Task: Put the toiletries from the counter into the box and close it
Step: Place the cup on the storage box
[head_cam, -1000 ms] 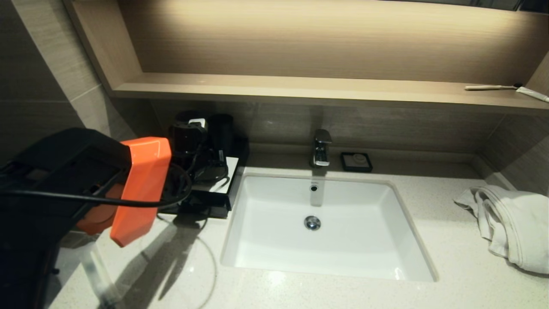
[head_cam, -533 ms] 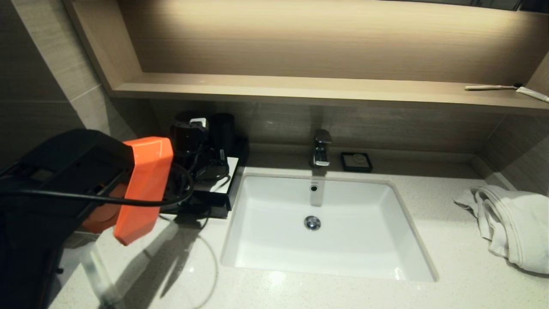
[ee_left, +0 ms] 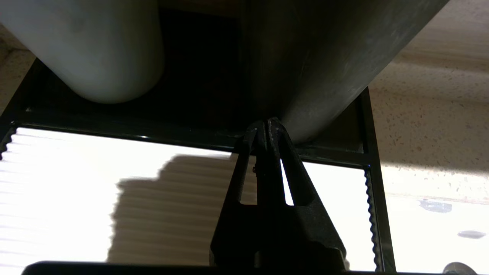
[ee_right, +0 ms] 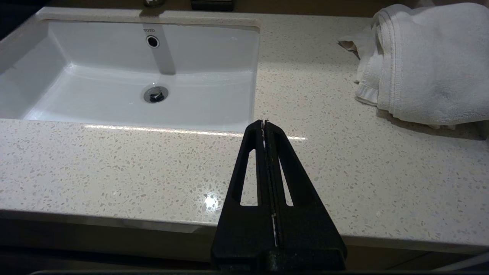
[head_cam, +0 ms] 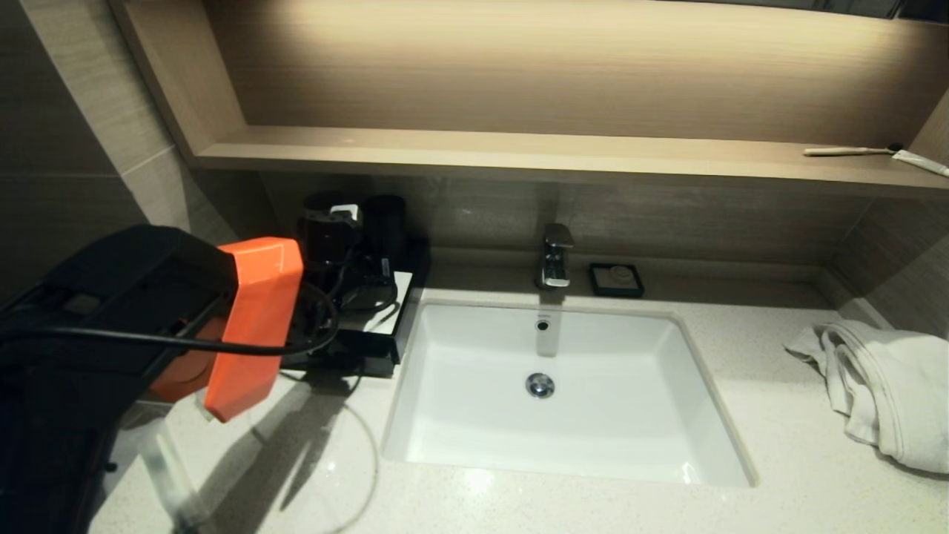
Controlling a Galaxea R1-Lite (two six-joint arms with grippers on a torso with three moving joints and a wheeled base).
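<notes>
The box (head_cam: 391, 310) stands on the counter (head_cam: 786, 475) left of the sink, low and black with a white top. My left arm (head_cam: 252, 319) reaches over it and hides much of it. In the left wrist view my left gripper (ee_left: 266, 124) is shut with nothing between its fingers. Its tips are low over the ribbed white top panel (ee_left: 76, 183), at the black rim, just before a dark cup (ee_left: 317, 57). A toothbrush and a white tube lie on the shelf at the right. A slim clear strip (head_cam: 169, 475) lies at the counter's front left; I cannot tell what it is.
Two dark cups (head_cam: 385, 222) stand in the box's black back part. The white sink basin (head_cam: 563, 310), the tap (head_cam: 554, 256) and a small black soap dish (head_cam: 615, 279) are in the middle. A folded white towel (head_cam: 882, 386) lies at the right. My right gripper (ee_right: 264, 123) is shut above the counter's front edge.
My left arm has edged a little to the right, toward the box. Nothing else has moved.
</notes>
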